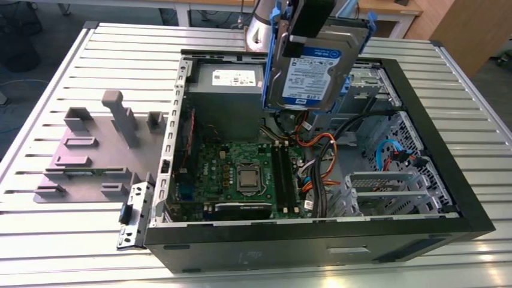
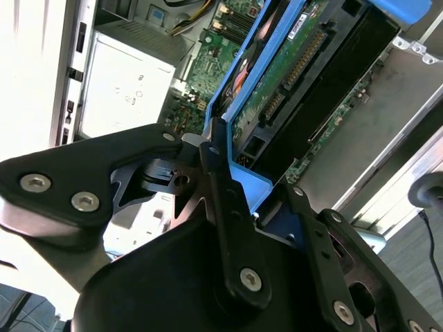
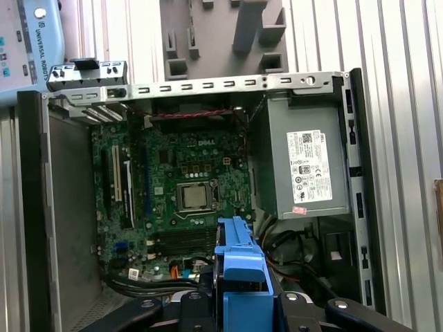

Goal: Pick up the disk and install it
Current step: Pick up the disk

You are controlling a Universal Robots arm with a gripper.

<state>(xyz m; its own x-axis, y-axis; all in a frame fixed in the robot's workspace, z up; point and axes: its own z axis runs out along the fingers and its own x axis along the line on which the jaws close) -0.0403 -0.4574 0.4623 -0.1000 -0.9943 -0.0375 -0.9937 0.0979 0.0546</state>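
Note:
The disk [image 1: 308, 72] hangs upright above the back of the open computer case [image 1: 448, 180], its blue-and-white label facing the exterior view. Bright blue carrier rails run round its edges. My gripper [image 1: 308, 33] is shut on the disk's upper end, coming down from the top of the exterior view. In the second wrist view the black fingers [image 2: 221, 187] clamp the blue rail, and the disk [image 2: 291, 66] shows its green circuit board. In the first wrist view the blue carrier [image 3: 239, 266] sits between the gripper [image 3: 239, 308] parts, over the motherboard [image 3: 183, 187].
The case lies open on a slatted metal table [image 1: 56, 240]. Inside are the motherboard [image 1: 240, 174], a grey power-supply box [image 1: 228, 96] with a white sticker, cable bundles [image 1: 316, 156] and a metal drive cage [image 1: 392, 186]. A grey fixture plate [image 1: 88, 156] lies at the exterior view's left.

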